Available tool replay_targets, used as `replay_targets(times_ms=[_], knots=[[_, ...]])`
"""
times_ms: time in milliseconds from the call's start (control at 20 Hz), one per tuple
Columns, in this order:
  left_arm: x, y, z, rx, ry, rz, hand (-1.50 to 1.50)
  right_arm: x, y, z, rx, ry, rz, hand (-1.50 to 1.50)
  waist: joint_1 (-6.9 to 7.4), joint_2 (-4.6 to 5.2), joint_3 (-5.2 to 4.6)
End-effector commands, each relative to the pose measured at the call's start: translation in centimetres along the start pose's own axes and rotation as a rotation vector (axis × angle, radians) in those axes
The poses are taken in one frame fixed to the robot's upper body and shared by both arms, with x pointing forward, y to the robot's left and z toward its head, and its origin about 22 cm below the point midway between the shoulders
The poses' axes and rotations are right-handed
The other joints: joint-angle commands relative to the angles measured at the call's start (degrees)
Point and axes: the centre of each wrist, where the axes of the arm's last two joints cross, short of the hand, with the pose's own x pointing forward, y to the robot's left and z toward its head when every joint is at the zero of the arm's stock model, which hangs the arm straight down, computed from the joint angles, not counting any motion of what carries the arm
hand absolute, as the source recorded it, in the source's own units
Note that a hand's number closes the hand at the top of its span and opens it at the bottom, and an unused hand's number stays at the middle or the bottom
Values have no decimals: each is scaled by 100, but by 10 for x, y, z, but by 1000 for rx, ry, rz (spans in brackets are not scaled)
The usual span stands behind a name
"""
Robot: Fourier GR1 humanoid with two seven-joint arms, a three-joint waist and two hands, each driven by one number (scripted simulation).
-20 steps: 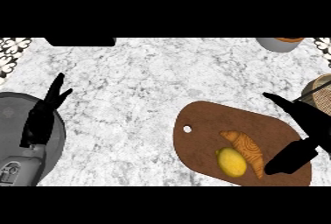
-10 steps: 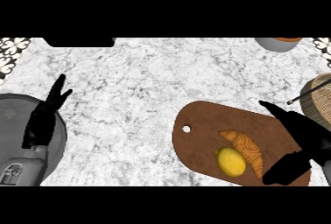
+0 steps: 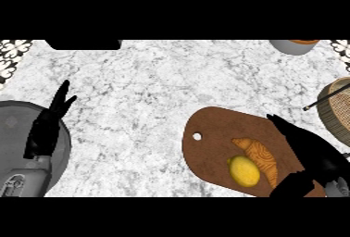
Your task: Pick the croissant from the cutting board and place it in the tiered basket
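Note:
A golden croissant [image 3: 260, 155] lies on the brown cutting board [image 3: 217, 134] at the lower right, with a yellow lemon [image 3: 244, 170] touching its left side. My right hand [image 3: 314, 159] hovers open just right of the croissant, fingers stretched up the board and thumb curled low near the board's front edge. It holds nothing. The tiered basket [image 3: 338, 110] shows partly at the right edge, wicker with a dark wire handle. My left hand [image 3: 48, 126] rests open at the far left, fingers pointing up.
A grey round plate [image 3: 10, 121] lies under my left forearm at the left edge. A dark object [image 3: 83, 44] sits at the top left. A small bowl [image 3: 294, 45] stands at the top right. Marble counter spans the middle.
My right hand has slid left and down onto the cutting board, closing in on the croissant's right side. The left hand has not moved.

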Motion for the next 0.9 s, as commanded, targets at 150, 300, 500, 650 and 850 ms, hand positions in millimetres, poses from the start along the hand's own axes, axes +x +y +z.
replay_targets(times_ms=[150, 300, 500, 650, 850], knots=[[-2, 21, -2, 9, 1, -1, 0, -4, 10, -10, 24, 90, 36, -150, 4, 3, 2], [14, 20, -9, 7, 11, 2, 0, 6, 23, -13, 29, 99, 13, -150, 4, 3, 2], [11, 1, 20, 6, -13, -6, 0, -4, 20, -22, 45, 101, 3, -150, 33, -2, 4], [17, -2, -7, 9, -5, 9, 0, 6, 26, -22, 56, 117, 26, -150, 4, 3, 2], [-1, 3, -2, 1, 3, 2, 0, -1, 27, -47, 82, 112, 26, -150, 15, 9, 2]])
